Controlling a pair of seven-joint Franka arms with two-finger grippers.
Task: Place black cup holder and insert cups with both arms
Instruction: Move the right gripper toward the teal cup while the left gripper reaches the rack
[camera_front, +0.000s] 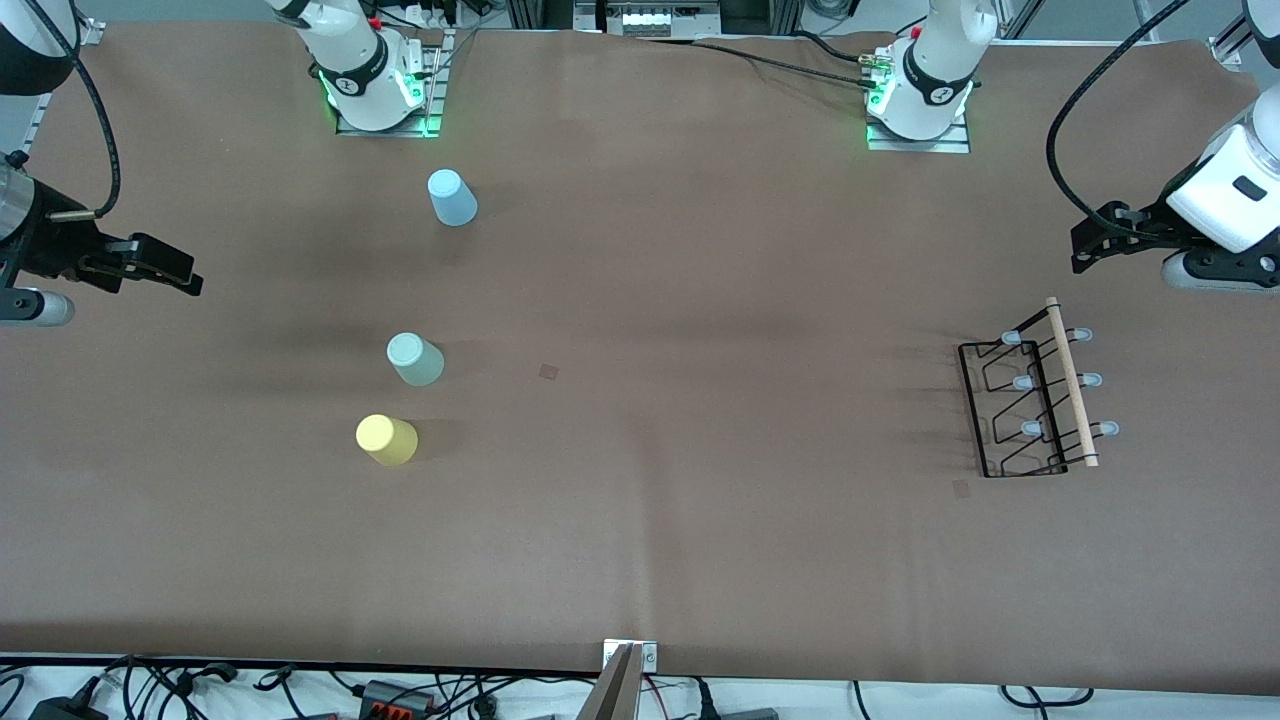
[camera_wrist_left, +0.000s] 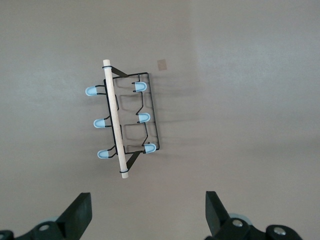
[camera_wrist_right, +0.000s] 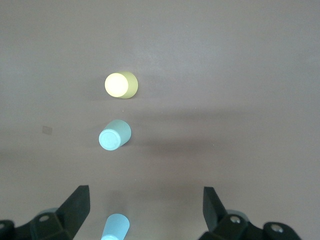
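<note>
The black cup holder (camera_front: 1030, 400) rests on the brown table toward the left arm's end, its wooden rod (camera_front: 1071, 381) on top; the left wrist view shows the holder (camera_wrist_left: 125, 120) whole. My left gripper (camera_front: 1085, 245) hangs open and empty over bare table beside it, and the left gripper (camera_wrist_left: 147, 215) touches nothing. Three cups stand upside down toward the right arm's end: light blue (camera_front: 452, 197), sage green (camera_front: 414, 360), yellow (camera_front: 386, 439), the yellow nearest the front camera. My right gripper (camera_front: 185, 275) hovers open and empty over that end's table edge; from the right gripper (camera_wrist_right: 145, 210) I see yellow (camera_wrist_right: 120, 85), green (camera_wrist_right: 114, 136) and blue (camera_wrist_right: 115, 227).
Two small dark squares mark the cloth, one mid-table (camera_front: 548, 371) and one by the holder (camera_front: 961, 488). Both arm bases (camera_front: 375, 90) (camera_front: 920, 100) stand along the table edge farthest from the front camera. Cables and a metal bracket (camera_front: 630, 660) line the edge nearest it.
</note>
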